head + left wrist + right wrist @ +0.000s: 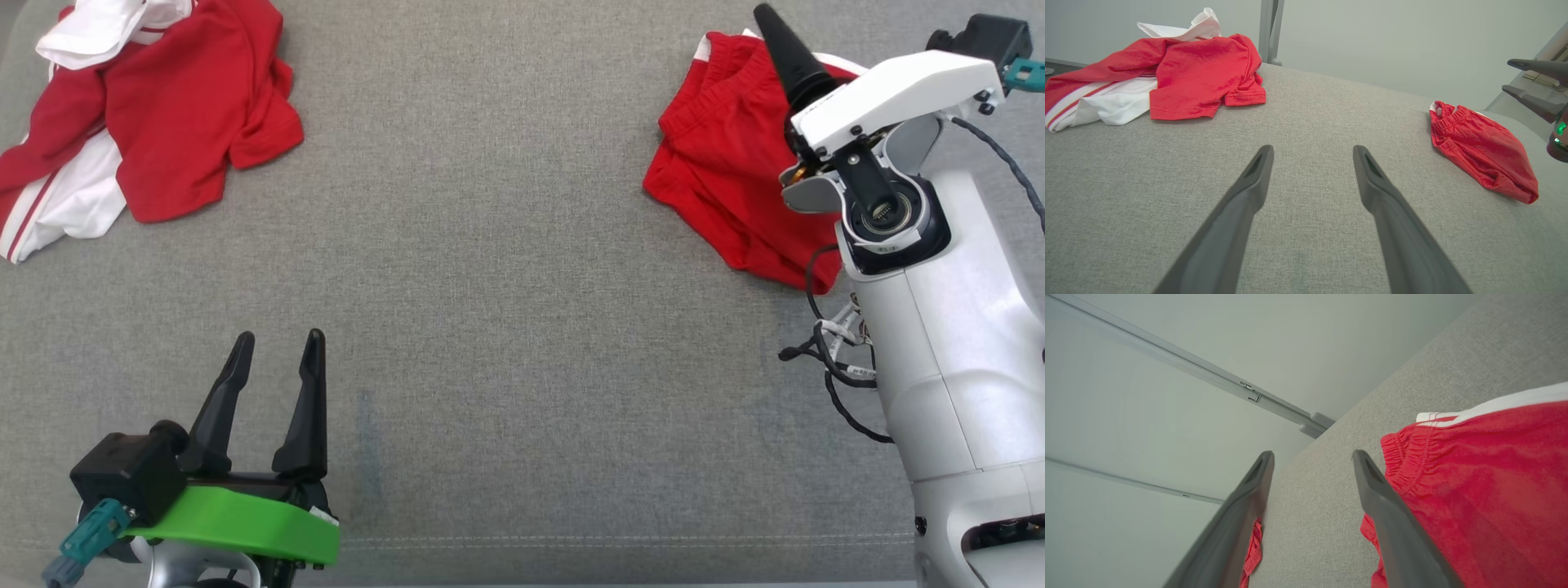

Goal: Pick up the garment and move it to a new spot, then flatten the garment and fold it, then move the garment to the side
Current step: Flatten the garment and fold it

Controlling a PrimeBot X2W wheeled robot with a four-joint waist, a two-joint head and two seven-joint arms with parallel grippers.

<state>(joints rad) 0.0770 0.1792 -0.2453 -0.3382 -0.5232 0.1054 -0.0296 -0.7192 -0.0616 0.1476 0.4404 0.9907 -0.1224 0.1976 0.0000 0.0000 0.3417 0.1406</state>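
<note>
The garment (718,163) is a pair of red shorts with white trim, lying folded in a compact bundle at the right of the grey fabric surface (506,245). My right gripper (771,24) hovers over its far edge, open. In the right wrist view the right gripper (1312,455) has bare grey surface between its fingers, with the garment (1474,490) under and beside the right-hand finger. My left gripper (280,336) rests open at the lower left, far from the garment. From the left wrist, the left gripper (1312,149) faces open surface, with the garment (1482,151) at the right below the right gripper (1508,75).
A loose pile of red and white clothes (147,106) lies at the far left corner, also seen as a pile (1167,77) from the left wrist. Behind the surface stands a grey post (1269,28). The surface's far edge runs close to the garment.
</note>
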